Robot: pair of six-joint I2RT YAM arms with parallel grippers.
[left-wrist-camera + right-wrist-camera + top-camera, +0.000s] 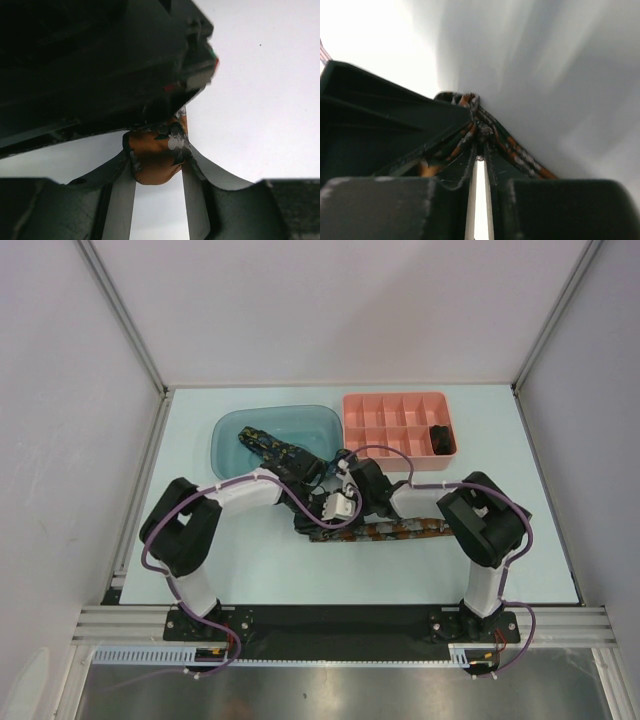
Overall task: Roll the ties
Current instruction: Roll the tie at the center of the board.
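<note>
unrolling is risked: the tie (400,530), laid from centre toward 3 o'clock, is clamped at its rolled end by the half-closed left gripper (160,170) and pinched by the almost-shut right gripper (479,150); it may be loosened by uneven pull.

A pale bluish-white table (250,575) spreads beneath the left gripper (157,167) and the right gripper (479,150). Beyond them rises a plain grey back wall (350,310), and similar side walls (50,440) stand to either side. 2 aluminium posts (120,315) join them. Nearer than the grippers run a ribbed metal rail (330,615), a black strip (330,642) and a dull grey sheet (330,695). The light is soft and even.
</note>
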